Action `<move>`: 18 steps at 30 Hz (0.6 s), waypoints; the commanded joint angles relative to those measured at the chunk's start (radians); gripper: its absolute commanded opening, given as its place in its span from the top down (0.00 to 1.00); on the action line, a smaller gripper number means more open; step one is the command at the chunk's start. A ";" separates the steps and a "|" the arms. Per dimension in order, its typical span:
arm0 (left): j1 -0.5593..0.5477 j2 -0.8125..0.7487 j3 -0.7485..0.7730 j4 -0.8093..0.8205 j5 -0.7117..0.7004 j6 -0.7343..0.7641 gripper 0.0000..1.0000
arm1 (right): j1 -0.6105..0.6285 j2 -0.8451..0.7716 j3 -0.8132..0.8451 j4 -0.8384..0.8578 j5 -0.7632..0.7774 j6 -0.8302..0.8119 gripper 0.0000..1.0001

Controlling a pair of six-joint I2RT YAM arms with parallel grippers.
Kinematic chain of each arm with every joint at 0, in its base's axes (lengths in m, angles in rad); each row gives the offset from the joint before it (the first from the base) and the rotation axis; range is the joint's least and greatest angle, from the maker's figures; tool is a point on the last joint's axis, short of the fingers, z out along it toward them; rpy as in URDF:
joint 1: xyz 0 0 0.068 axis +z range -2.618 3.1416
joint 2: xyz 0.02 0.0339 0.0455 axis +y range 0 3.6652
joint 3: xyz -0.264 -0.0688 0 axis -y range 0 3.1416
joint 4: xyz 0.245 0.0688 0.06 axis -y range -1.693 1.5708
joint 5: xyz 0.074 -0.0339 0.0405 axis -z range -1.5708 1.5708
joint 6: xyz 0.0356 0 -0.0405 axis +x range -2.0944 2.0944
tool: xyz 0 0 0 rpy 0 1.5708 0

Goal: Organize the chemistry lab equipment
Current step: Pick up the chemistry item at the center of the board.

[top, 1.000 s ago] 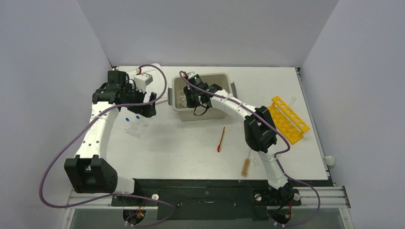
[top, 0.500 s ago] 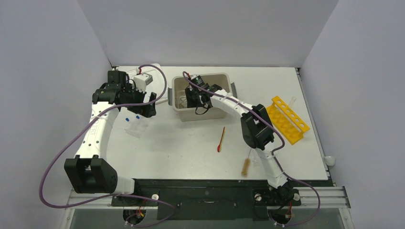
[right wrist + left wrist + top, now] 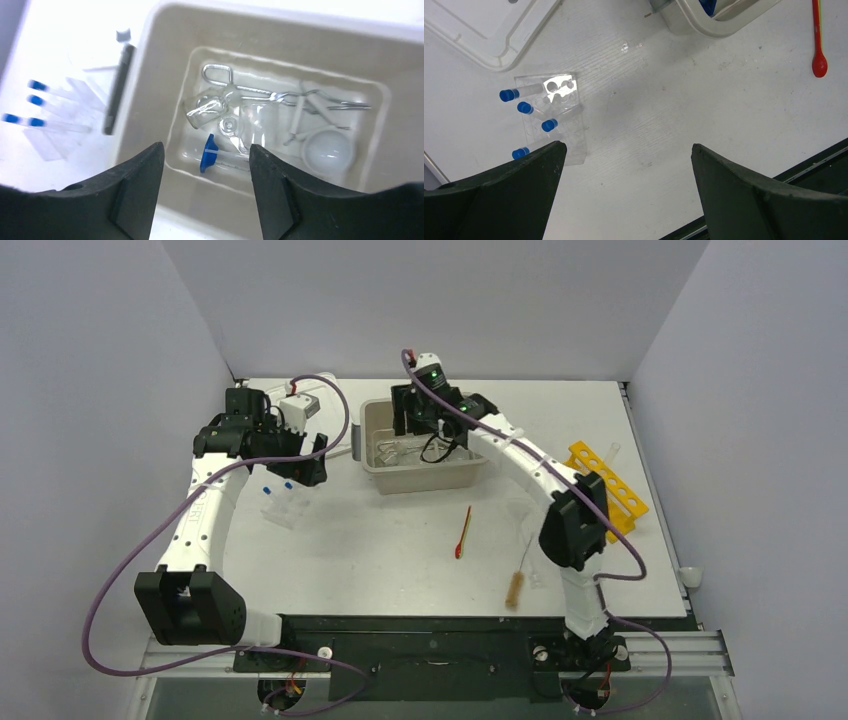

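the right tool (image 3: 205, 150) hangs over the beige tub (image 3: 280, 45) at the back of the counter (image 3: 380, 560), its two dark fingers (image 3: 135, 190) apart with nothing between them. in the bottom of the tub lie a glass beaker (image 3: 204, 111) on its side, metal forceps (image 3: 240, 89) along the far side, a blue-capped tube (image 3: 220, 159) nearest the fingers, and a round white dish (image 3: 327, 150) to the right; some of these touch or overlap, and the clear pieces are hard to tell apart. the left tool (image 3: 627, 146) hovers above the counter to the left of the tub, jaws spread wide and holding nothing. below it a clear rack (image 3: 559, 120) lies flat with four blue-capped tubes (image 3: 509, 94) on or in it; whether each sits in a hole i cannot tell. a white lid (image 3: 489, 30) lies just beyond the rack. in front of the tub and apart from it, the red-tipped spatula (image 3: 464, 532) lies on the counter, with the brown-bristled brush (image 3: 515, 590) nearer the arm bases. a yellow rack (image 3: 615, 490) sits at the right, partly behind the right arm
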 commanded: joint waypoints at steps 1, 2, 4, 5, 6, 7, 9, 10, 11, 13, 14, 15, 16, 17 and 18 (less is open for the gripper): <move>0.006 -0.014 0.025 0.014 0.003 0.011 0.03 | 0.031 -0.285 -0.099 0.002 0.168 0.003 0.40; 0.006 -0.015 0.025 0.014 0.003 0.011 0.03 | 0.038 -0.313 -0.136 0.000 0.202 0.007 0.40; 0.006 -0.018 0.024 0.015 0.003 0.012 0.03 | 0.065 -0.407 -0.274 0.002 0.246 0.025 0.41; 0.006 -0.019 0.022 0.016 0.002 0.012 0.03 | 0.085 -0.463 -0.380 0.013 0.257 0.039 0.42; 0.007 -0.022 0.020 0.017 0.003 0.013 0.03 | 0.096 -0.491 -0.437 0.027 0.271 0.047 0.43; 0.007 -0.023 0.019 0.018 0.003 0.013 0.03 | 0.114 -0.536 -0.535 0.032 0.276 0.067 0.43; 0.007 -0.021 0.018 0.019 0.004 0.014 0.03 | 0.138 -0.583 -0.663 0.041 0.277 0.102 0.45; 0.006 -0.019 0.018 0.019 0.004 0.013 0.03 | 0.144 -0.603 -0.738 0.050 0.275 0.112 0.47; 0.006 -0.019 0.018 0.018 0.006 0.013 0.03 | 0.154 -0.610 -0.774 0.056 0.276 0.131 0.47; 0.007 -0.020 0.015 0.019 0.011 0.012 0.03 | 0.161 -0.622 -0.864 0.078 0.267 0.159 0.48; 0.007 -0.019 0.015 0.020 0.011 0.010 0.03 | 0.166 -0.618 -0.905 0.094 0.263 0.168 0.48; 0.006 -0.019 0.015 0.021 0.011 0.009 0.04 | 0.168 -0.615 -0.921 0.102 0.255 0.183 0.48; 0.005 -0.018 0.016 0.021 0.012 0.008 0.03 | 0.174 -0.605 -0.949 0.122 0.249 0.190 0.48; 0.006 -0.017 0.016 0.020 0.013 0.008 0.03 | 0.177 -0.599 -0.962 0.131 0.242 0.200 0.48; 0.005 -0.017 0.016 0.020 0.012 0.008 0.03 | 0.182 -0.585 -0.981 0.148 0.241 0.205 0.48</move>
